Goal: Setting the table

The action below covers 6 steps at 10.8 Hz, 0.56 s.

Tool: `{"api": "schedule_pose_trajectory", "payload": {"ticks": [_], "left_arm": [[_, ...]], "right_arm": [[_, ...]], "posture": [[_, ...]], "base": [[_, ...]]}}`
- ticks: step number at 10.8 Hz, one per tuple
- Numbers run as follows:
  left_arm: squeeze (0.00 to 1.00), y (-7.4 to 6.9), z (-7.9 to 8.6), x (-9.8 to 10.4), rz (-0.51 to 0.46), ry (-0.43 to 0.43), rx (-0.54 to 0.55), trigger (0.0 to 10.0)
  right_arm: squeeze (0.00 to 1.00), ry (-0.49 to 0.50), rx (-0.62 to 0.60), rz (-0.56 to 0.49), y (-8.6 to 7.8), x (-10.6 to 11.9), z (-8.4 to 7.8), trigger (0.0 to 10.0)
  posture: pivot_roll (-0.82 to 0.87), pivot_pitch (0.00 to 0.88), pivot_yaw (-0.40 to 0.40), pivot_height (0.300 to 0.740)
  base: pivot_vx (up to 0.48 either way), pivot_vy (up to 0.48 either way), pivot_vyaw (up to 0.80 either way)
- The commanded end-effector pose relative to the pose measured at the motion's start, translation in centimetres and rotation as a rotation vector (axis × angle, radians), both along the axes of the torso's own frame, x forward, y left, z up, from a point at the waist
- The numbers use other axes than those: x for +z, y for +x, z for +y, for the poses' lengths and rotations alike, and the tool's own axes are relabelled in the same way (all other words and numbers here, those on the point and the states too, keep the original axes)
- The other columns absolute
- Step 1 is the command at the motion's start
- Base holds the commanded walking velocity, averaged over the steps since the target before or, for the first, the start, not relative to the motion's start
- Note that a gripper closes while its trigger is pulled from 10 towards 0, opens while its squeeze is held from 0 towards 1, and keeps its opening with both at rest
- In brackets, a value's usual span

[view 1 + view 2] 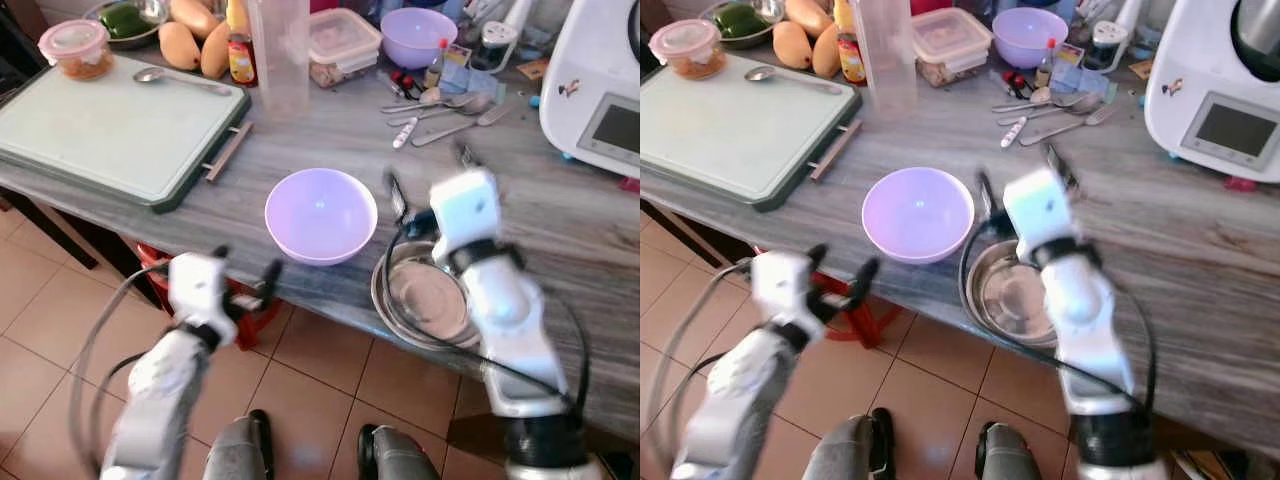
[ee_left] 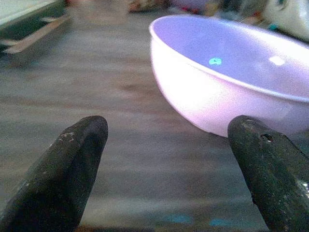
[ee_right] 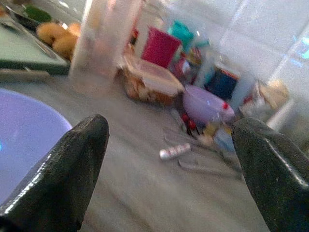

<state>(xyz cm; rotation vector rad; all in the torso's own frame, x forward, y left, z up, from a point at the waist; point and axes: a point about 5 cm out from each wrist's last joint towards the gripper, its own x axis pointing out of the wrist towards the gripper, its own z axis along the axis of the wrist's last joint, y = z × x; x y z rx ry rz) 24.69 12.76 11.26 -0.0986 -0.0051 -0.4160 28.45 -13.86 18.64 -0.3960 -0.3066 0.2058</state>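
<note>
Fingers of the left gripper (image 1: 245, 270) spread wide, holding nothing, hovering at the near edge of the grey wooden counter (image 1: 560, 215). Straight ahead of those fingertips, just beyond them and not touching: a lilac bowl (image 1: 321, 214), upright and empty, nearer the one finger (image 2: 270, 169) than the other in the left wrist view. To the left of the bowl, a pale green cutting board (image 1: 110, 130) with a spoon (image 1: 180, 78) and a lidded tub (image 1: 77, 48) lying on it. Fingers of the right gripper (image 1: 430, 170) also parted wide and empty (blurred in the head views, clearer from the wrist), raised above the counter. Beside one right finger (image 3: 63, 179), the same lilac bowl; under and behind the right arm, a steel bowl (image 1: 425, 298) at the counter's near edge, just beside the lilac one. Ahead of the right fingertips, well apart: loose cutlery (image 1: 445, 112), a clear plastic box (image 1: 342, 42), a second lilac bowl (image 1: 418, 35), a tall clear jug (image 1: 279, 50), a sauce bottle (image 1: 240, 45) and mangoes (image 1: 190, 42). Off to the right, a white kitchen machine (image 1: 595, 85). Below, tiled floor (image 1: 50, 330).
</note>
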Motion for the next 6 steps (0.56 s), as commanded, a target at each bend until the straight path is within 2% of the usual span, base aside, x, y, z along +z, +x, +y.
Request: {"api": "schedule_pose_trajectory", "payload": {"ticks": [1, 2, 6], "left_arm": [[0.0, -0.2, -0.3, -0.4, 0.024, 0.002, -0.025, 10.0], [0.0, -0.3, -1.0, -0.4, 0.03, -0.013, -0.07, 10.0], [0.0, 0.4, -2.0, 0.2, 0.026, -0.035, -0.102, 10.0]], "right_arm": [[0.0, 0.019, -0.014, -0.017, -0.3, 0.5, -0.2, 10.0], [0.0, 0.022, -0.041, -0.004, -0.6, 0.2, -0.7, 10.0], [0.0, 0.013, -0.084, -0.003, -0.7, -0.1, -1.0, 10.0]], "posture": [[-0.03, 0.181, 0.016, 0.74], [-0.04, 0.182, 0.021, 0.74], [-0.06, 0.178, 0.025, 0.74]], "base": [[0.0, 0.0, 0.0], [0.0, 0.0, 0.0], [0.0, 0.0, 0.0]]}}
